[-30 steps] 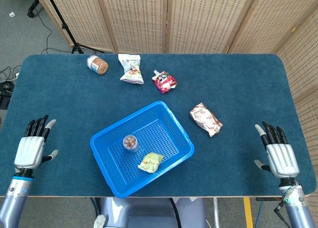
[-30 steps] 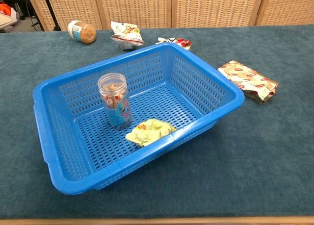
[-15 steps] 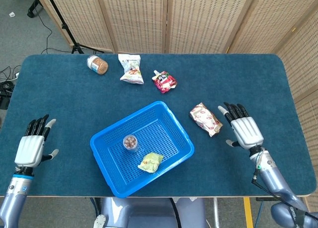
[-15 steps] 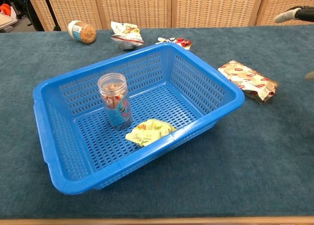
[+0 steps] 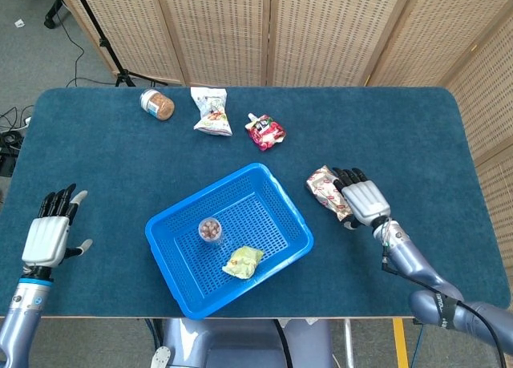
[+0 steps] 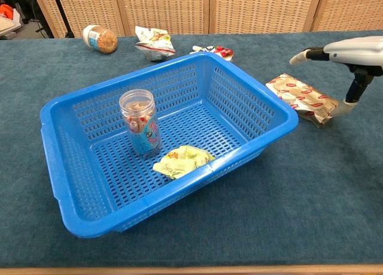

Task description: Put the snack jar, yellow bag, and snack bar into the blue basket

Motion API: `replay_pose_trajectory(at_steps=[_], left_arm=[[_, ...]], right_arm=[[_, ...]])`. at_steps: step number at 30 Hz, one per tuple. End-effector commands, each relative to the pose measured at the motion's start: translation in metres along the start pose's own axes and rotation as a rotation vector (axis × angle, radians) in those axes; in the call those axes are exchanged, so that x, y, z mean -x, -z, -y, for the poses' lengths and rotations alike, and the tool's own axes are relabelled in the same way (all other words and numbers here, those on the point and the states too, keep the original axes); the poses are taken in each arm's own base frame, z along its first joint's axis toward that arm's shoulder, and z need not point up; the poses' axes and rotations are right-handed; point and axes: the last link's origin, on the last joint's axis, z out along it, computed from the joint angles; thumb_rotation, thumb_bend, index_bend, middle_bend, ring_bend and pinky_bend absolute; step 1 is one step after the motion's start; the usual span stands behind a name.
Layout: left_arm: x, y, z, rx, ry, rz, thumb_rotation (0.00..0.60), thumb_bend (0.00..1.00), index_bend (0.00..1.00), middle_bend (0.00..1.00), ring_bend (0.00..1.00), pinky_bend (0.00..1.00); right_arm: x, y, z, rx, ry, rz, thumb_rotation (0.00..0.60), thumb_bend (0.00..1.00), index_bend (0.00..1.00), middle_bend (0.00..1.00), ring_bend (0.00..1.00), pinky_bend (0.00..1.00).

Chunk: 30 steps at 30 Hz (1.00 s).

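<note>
We see the right hand (image 5: 362,200) — fingers spread, holding nothing — over the snack bar's (image 5: 326,188) right end.

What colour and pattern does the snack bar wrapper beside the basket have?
The snack bar wrapper is white with a red pattern and a shiny metallic end, clearest in the chest view.

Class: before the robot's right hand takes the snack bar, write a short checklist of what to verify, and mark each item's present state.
1. Jar upright in basket: ok.
2. Yellow bag in basket: ok.
3. Snack bar still on table, outside basket: not ok.
4. Right hand over the bar's end, fingers apart: ok.
5. Hand touching the bar: cannot tell.
6. Left hand away from basket: ok.
</note>
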Motion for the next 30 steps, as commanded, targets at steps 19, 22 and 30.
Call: replay_pose_trajectory(at_steps=[19, 22, 30], left_arm=[[0.003, 0.000, -0.001, 0.007, 0.003, 0.022, 0.600, 0.18, 0.00, 0.00, 0.00, 0.00], [0.003, 0.000, -0.002, 0.010, 0.004, 0.025, 0.600, 0.18, 0.00, 0.00, 0.00, 0.00], [0.007, -0.002, -0.002, 0.007, 0.003, 0.040, 0.600, 0.18, 0.00, 0.00, 0.00, 0.00]], right_arm=[[0.005, -0.044, 0.006, -0.010, 0.012, 0.111, 0.600, 0.08, 0.00, 0.00, 0.00, 0.00], [0.007, -0.051, 0.006, -0.008, 0.018, 0.125, 0.600, 0.08, 0.00, 0.00, 0.00, 0.00], [0.014, -0.063, 0.006, -0.008, 0.019, 0.142, 0.600, 0.09, 0.00, 0.00, 0.00, 0.00]])
